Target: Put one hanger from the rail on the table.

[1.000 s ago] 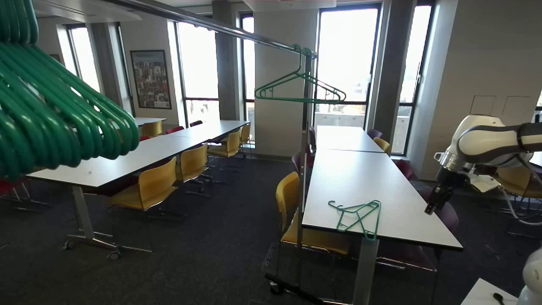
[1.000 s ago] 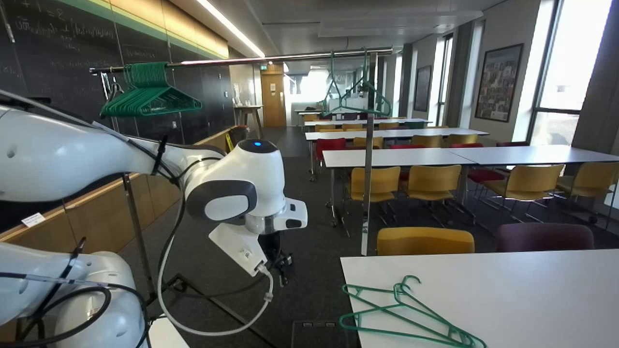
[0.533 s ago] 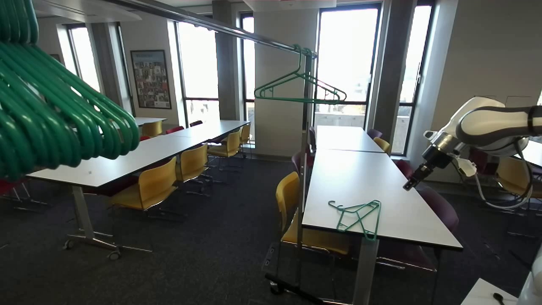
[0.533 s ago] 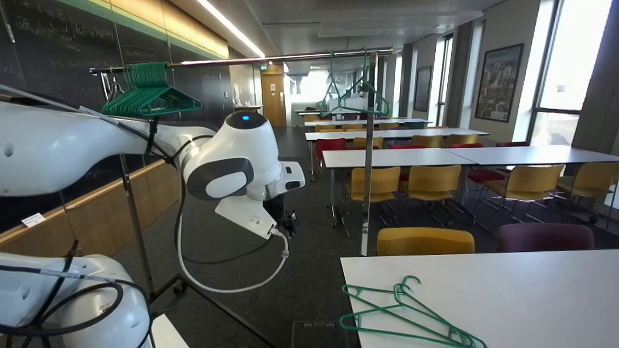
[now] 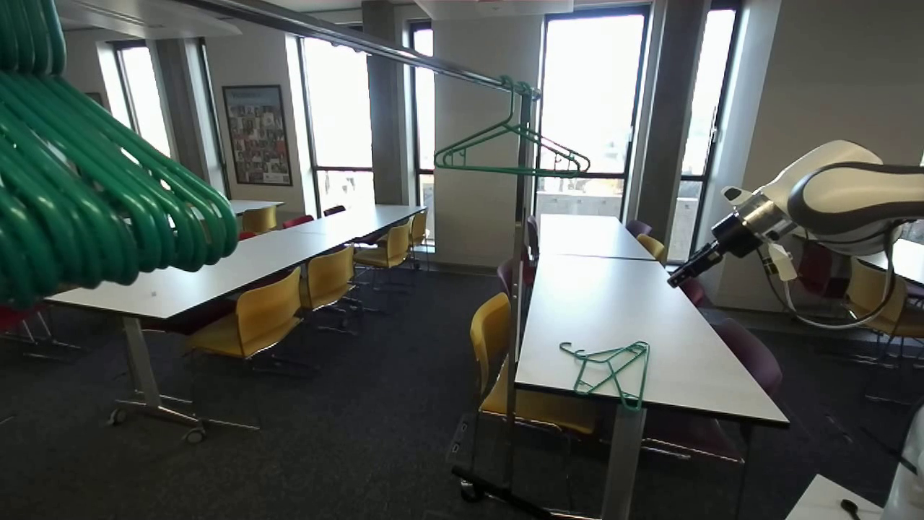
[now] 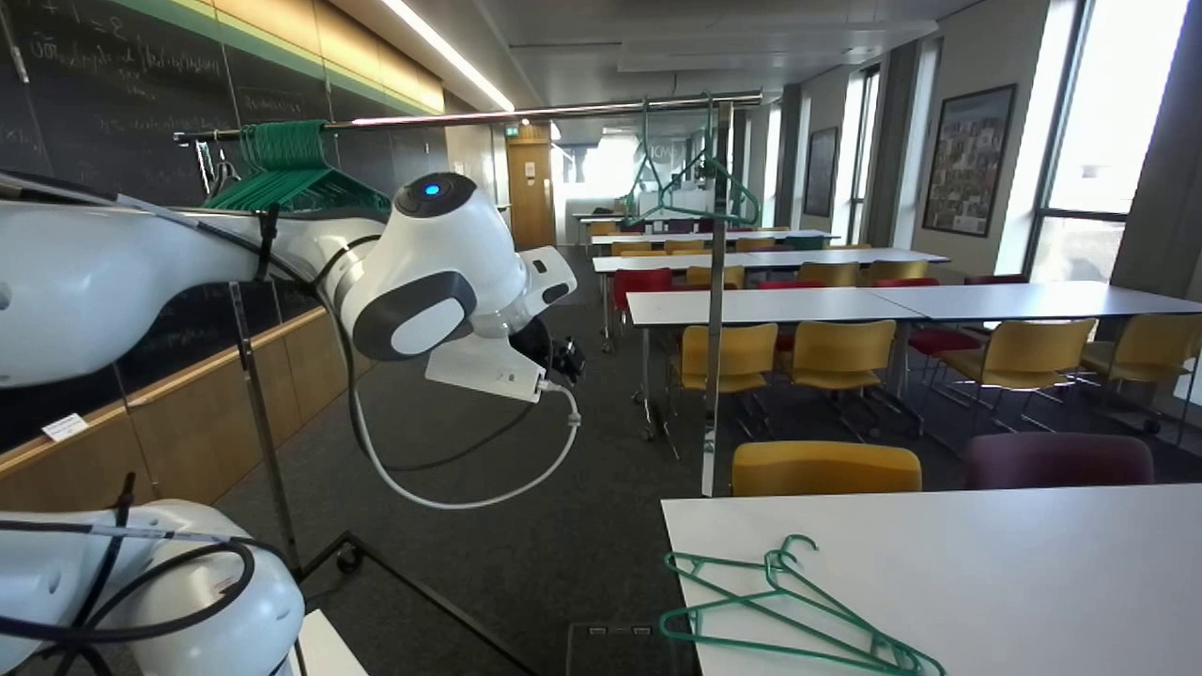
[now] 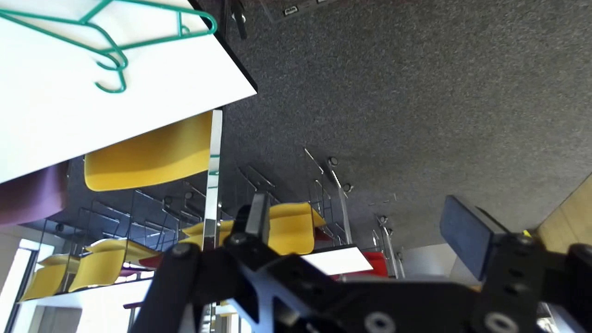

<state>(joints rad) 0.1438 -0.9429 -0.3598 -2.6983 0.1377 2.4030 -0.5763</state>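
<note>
Now, the claw [image 7: 358, 203] is held in mid-air, its pads [image 7: 467, 236] spread wide apart, as is shown in the wrist view. In both exterior views it is seen well away from the rail [image 6: 563, 112]. Near one end of that rail, just beside a metal upright [image 6: 716, 329], thin green hangers [image 5: 511, 171] (two hooks can be counted) are suspended. On the white table [image 6: 1033, 582], two further green hangers [image 5: 613, 373] are laid overlapping, with at least one corner pushed past the edge. Towards the rail's opposite end, a packed bunch of hangers [image 6: 296, 178] is partly hidden by the robot arm [image 6: 441, 272] in an exterior view. Along the table's side, a yellow chair [image 6: 826, 468] and a purple chair [image 6: 1058, 460] are placed.
</note>
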